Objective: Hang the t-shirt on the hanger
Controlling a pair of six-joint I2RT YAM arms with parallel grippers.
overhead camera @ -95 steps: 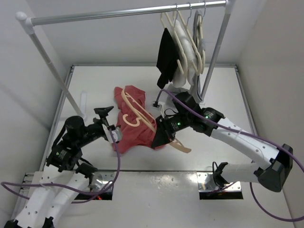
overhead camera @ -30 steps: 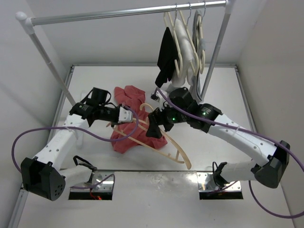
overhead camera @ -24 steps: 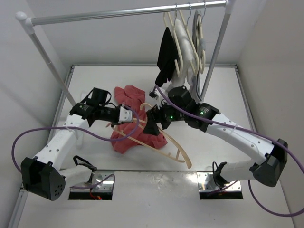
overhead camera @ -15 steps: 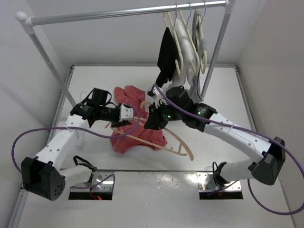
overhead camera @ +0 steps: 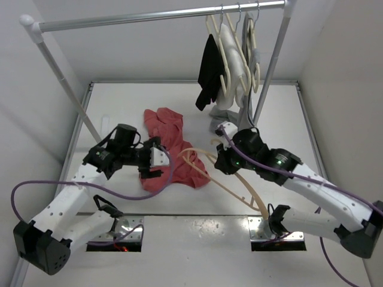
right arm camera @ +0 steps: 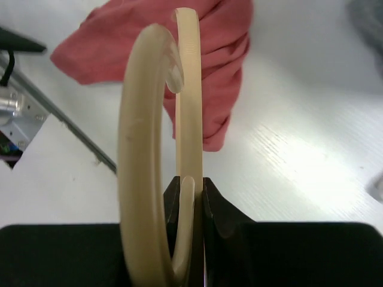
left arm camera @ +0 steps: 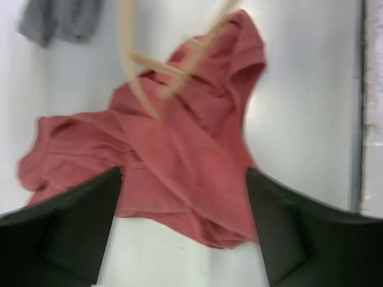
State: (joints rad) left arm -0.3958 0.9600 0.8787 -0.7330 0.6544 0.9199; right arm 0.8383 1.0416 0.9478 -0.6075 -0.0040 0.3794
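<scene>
While I held the hanger [overhead camera: 251, 192] low over the desk [overhead camera: 119, 104], the top view showed the job in its early part: the t-shirt [overhead camera: 170, 149] lay crumpled on the desk between my two arms, not yet on the frame. My right jaws gripped the hanger near its middle; one end reached to the shirt's right edge and the other pointed back toward my bases. My left jaws hovered at the shirt's left edge. Behind, the rail [overhead camera: 161, 17] carried pale hangers [overhead camera: 230, 51] and a black garment [overhead camera: 209, 69], and a grey garment [overhead camera: 222, 115] lay by the rail's foot, apart from the shirt.

From the left wrist, my fingers [left arm camera: 66, 233] stood wide apart with nothing between them, the t-shirt [left arm camera: 179, 161] spread below. The hanger [left arm camera: 149, 75] showed blurred across its far part, and the grey garment [left arm camera: 60, 21] sat in the far corner.

From the right wrist, my jaws were clamped tight on a thin bar of the hanger [right arm camera: 143, 149], its curved part rising toward the camera. The t-shirt [right arm camera: 197, 54] lay just past its tip, on the desk [right arm camera: 311, 155].

I judged that the next move belonged to my left jaws: come down, pinch one layer at the hem or collar and lift it, so I could feed a hanger arm inside. The bunched folds hid the collar, so I could not tell which opening was nearest. My two arms were close, and the purple cables hung near the work.
</scene>
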